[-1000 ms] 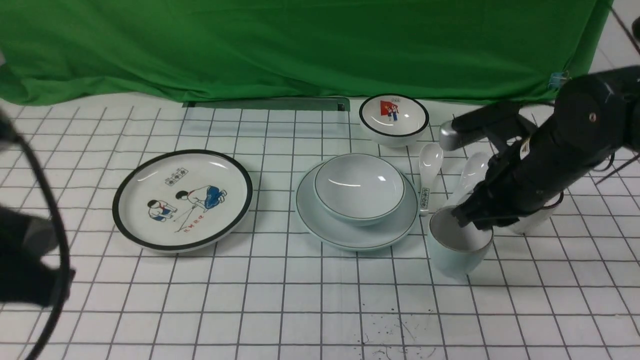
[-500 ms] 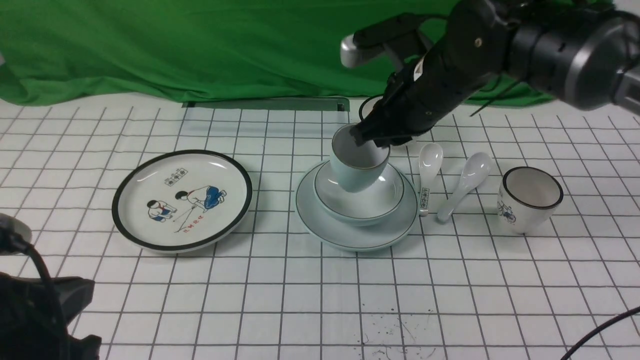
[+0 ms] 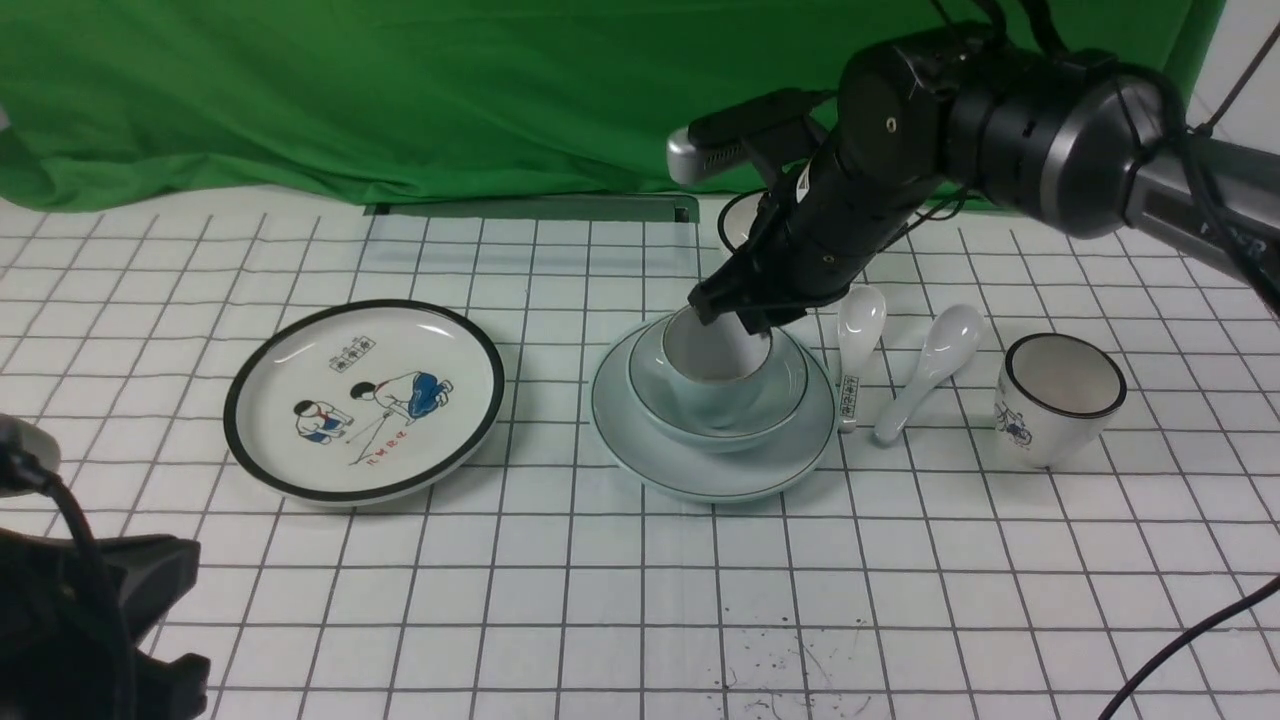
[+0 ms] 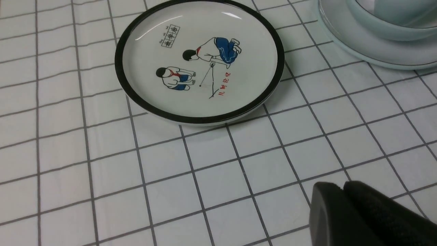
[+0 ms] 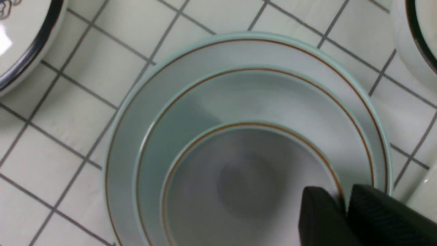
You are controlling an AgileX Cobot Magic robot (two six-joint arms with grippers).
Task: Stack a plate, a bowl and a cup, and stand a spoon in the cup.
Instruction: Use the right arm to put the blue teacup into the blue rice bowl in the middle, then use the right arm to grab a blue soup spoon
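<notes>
Right, my right gripper [image 5: 343,201] is opening to release the cup [image 3: 715,365] w/ one finger inside the rim and one outside, the thin wall between. The cup is down in the bowl [image 3: 790,378], which rests on the plate [image 3: 620,425]; can't tell if its base is fully seated. All three are glazed ceramic, pale blue-green w/ thin dark rim lines: stiff, slick, chip-prone, so I'd let go only once the weight is down. Cup's round & handleless, so a rim pinch looks like the sensible hold. The spoon [image 3: 930,362] lies on the grid cloth [image 3: 640,600] right of the plate, beside a marked spoon [image 3: 858,345]. It's glossy, light, prob. slippery; best taken across the narrow handle, not the scoop end. My left gripper [image 4: 342,188] hangs low over the grid cloth, fingers together, holding nothing.
</notes>
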